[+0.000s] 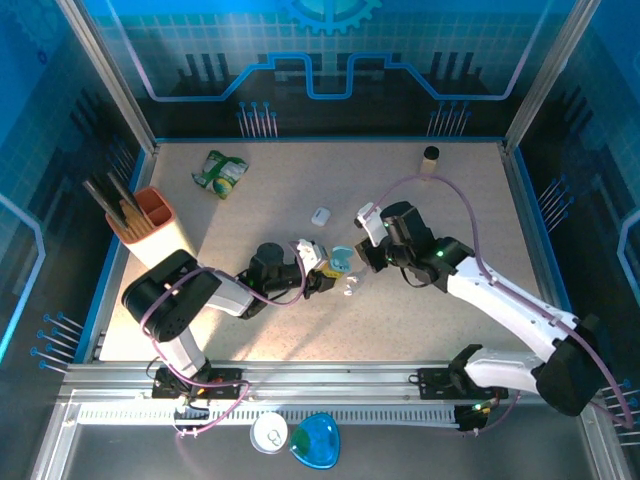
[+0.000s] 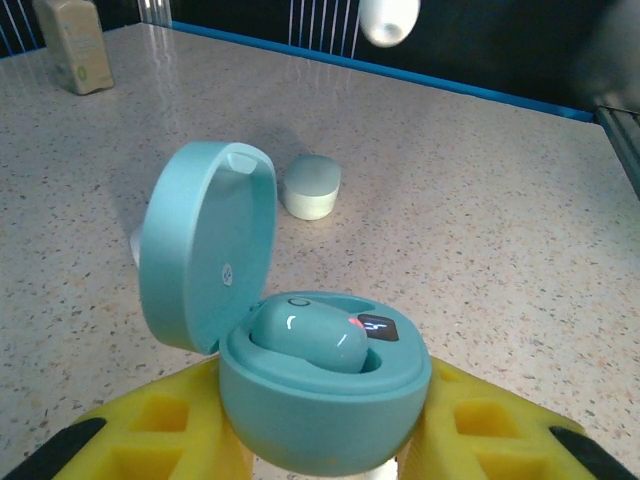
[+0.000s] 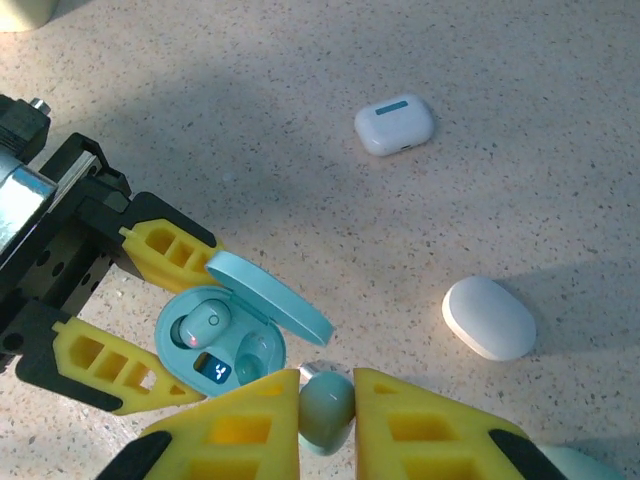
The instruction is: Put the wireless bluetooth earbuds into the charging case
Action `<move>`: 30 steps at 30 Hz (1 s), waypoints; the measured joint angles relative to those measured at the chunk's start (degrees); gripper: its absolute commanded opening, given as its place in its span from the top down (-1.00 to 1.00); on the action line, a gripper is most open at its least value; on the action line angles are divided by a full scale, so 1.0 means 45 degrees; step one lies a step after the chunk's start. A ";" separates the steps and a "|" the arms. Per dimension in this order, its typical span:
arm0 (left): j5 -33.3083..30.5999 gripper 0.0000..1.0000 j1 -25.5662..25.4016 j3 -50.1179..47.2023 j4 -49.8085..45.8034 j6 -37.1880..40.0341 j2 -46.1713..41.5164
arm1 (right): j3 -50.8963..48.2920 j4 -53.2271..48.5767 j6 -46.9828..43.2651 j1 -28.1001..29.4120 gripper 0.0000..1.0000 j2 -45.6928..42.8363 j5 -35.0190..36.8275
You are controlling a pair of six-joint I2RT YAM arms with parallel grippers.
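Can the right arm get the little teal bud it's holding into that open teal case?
Probably, yes. The left fingers hold the teal case open, lid tipped back, with one socket bare beside the seated bud. The right fingers pinch the loose bud just beside it, nothing between.

Arms were a matched pair: black joint housings, white links between. Left arm [image 1: 235, 295], right arm [image 1: 505, 300]. Mauve cable [image 1: 466, 205] ran in loose loops along each. Green LED [image 1: 437, 254] lit by right wrist. Left gripper [image 3: 215, 335] had black blocky body, yellow fingers [image 3: 110, 360] with rectangular pockets. Bare silver metal part [image 3: 15, 200] sat behind that body. Right gripper [image 3: 327, 400]: same yellow fingers, black patches on them.
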 measured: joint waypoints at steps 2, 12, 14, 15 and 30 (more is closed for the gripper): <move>0.0029 0.32 -0.0015 0.0005 0.0010 -0.0005 -0.0010 | 0.0112 -0.0005 -0.0141 0.0160 0.62 0.0330 0.0102; 0.0029 0.33 -0.0015 0.0053 0.0180 -0.0058 -0.0010 | 0.0180 0.0005 -0.0359 0.0646 0.62 0.1205 0.0223; 0.0029 0.32 -0.0015 0.0068 0.0253 -0.0063 -0.0010 | 0.0180 0.0010 -0.0364 0.0729 0.62 0.1370 0.0228; 0.0029 0.33 -0.0015 0.0073 0.0306 -0.0068 -0.0010 | 0.0180 0.0010 -0.0364 0.0767 0.62 0.1457 0.0228; 0.0019 0.32 -0.0019 0.0160 0.0447 -0.0389 -0.0015 | 0.0180 0.0248 -0.0369 0.0899 0.62 0.2234 0.0321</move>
